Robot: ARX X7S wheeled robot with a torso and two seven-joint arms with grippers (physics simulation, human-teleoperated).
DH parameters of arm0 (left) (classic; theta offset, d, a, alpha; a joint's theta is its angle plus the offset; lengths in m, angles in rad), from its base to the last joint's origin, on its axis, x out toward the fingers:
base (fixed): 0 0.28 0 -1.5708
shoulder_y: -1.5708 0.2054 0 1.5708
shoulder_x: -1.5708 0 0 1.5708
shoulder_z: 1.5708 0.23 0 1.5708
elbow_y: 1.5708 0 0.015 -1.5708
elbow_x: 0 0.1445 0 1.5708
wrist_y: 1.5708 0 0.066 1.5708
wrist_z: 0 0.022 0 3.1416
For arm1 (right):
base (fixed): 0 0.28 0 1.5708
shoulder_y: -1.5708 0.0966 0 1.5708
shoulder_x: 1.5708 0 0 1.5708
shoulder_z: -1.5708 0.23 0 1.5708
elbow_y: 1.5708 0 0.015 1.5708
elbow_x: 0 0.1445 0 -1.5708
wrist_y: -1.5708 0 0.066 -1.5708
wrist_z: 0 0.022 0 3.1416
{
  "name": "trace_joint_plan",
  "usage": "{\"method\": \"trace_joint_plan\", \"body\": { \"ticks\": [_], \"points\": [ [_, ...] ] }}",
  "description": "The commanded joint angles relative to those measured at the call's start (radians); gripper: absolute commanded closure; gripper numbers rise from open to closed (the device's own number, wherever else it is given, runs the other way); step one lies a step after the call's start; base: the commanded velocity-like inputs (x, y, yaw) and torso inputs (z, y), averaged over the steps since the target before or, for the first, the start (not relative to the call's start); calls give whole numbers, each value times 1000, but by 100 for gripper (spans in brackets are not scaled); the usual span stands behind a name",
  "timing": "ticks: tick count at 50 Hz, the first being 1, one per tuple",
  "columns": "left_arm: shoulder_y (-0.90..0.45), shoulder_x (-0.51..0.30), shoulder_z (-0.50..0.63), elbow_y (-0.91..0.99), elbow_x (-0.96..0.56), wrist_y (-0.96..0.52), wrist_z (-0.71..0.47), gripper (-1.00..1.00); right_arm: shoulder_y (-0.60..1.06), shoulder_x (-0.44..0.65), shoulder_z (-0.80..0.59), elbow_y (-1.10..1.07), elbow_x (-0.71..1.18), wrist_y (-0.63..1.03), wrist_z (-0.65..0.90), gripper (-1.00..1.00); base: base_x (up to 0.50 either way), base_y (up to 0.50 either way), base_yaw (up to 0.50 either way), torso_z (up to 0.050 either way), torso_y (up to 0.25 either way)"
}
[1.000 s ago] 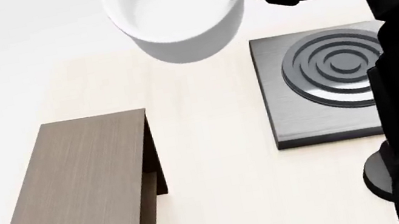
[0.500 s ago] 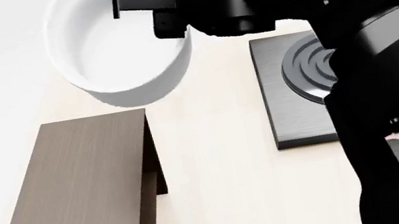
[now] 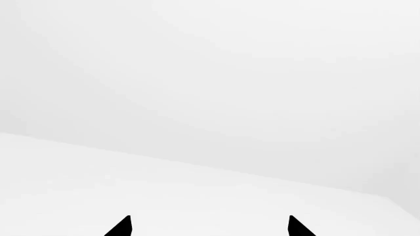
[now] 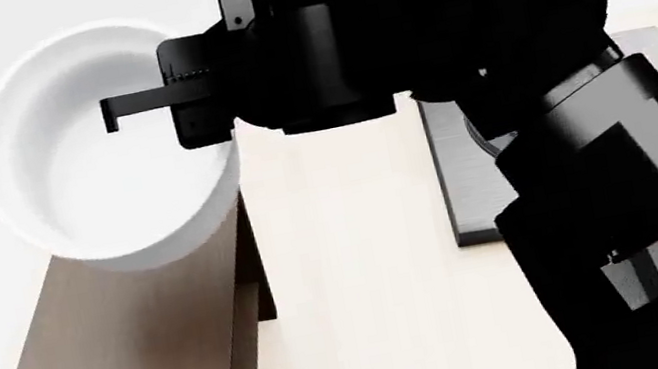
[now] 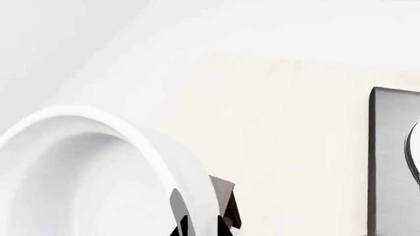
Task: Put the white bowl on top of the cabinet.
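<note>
I have the bowl [image 4: 97, 175] pinched by its rim in my right gripper [image 4: 172, 100], 1 finger [image 4: 139, 101] reaching in over the inside wall, the other hidden behind the rim from my head camera. The bowl hangs in the air, tilted so its opening faces me, over the far end of the cabinet [image 4: 130, 362], which runs from the near left edge of my view away toward the bowl. I cannot tell from here whether the bowl's underside touches the cabinet top; the bowl covers that end. My right arm fills the upper middle and right side of the head view and hides most of the stove plate [image 4: 456, 172], which lies on the pale table [image 4: 358, 271] to the right of the cabinet. On the right wrist camera the rim [image 5: 151, 147] curves across close up, a dark corner of the cabinet [image 5: 226, 201] peeking out beyond it, the stove plate [image 5: 390, 162] well apart. On the left wrist camera I see only the 2 dark tips of my left gripper [image 3: 208, 227], spread apart with nothing between them, against blank white.
</note>
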Motion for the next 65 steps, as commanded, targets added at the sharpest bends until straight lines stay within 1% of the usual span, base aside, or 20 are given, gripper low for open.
{"method": "trace_joint_plan", "body": {
  "ticks": [1,9,19,24,47,65],
  "points": [
    [0,1,0,1,1,0,-1,-100,-17,4,57,-101,38,14,28,100,0,0,0,0,0],
    [1,1,-1,1,-1,2,0,-100,-46,8,76,-181,90,26,84,100,0,0,0,0,1],
    [0,1,-1,-1,-4,3,2,-100,-87,11,80,-212,114,16,111,100,0,0,0,0,1],
    [-2,0,0,-4,-3,1,1,-100,-116,22,96,-278,153,17,152,100,0,0,0,0,0],
    [-1,0,-1,-3,-3,2,1,-100,-162,37,90,-326,187,14,185,100,0,0,0,0,1],
    [-1,-1,0,-3,-1,1,0,-100,-199,67,101,-406,246,13,256,100,0,0,0,1,1]
  ]
}}
